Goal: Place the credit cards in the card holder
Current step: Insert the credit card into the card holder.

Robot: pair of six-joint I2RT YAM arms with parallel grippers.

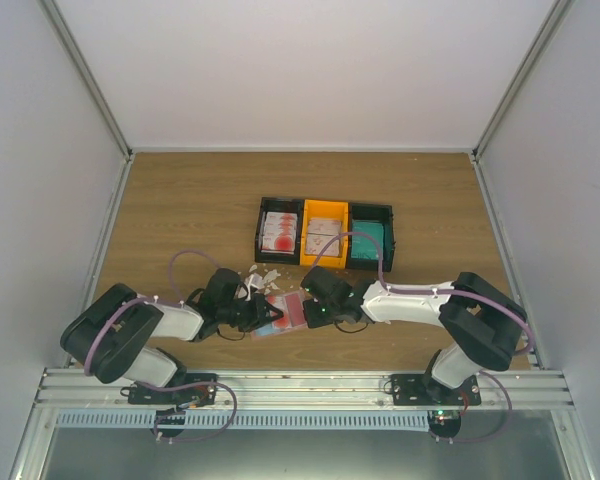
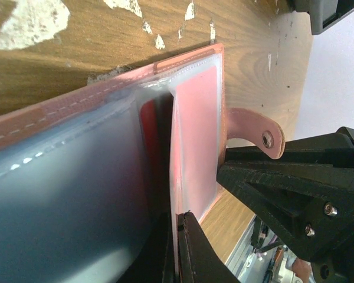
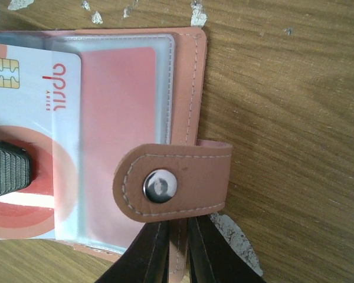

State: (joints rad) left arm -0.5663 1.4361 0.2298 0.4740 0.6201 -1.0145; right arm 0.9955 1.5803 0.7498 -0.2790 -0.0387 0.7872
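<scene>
Clamping card holder (image 2: 196, 112), left claw (image 2: 176, 230) closed.

card holder (image 1: 286, 311) in front of tray (image 1: 280, 203) | scraps (image 1: 263, 277) btwn them | card (image 3: 29, 100) partly in holder sleeve

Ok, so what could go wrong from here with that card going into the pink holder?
The credit card sits only partway in the clear sleeve; a skewed push might jam or buckle it.
The right gripper pinches just one edge of the card holder, so it could pivot or slip.
White scraps lie close by and might get dragged in.
</scene>
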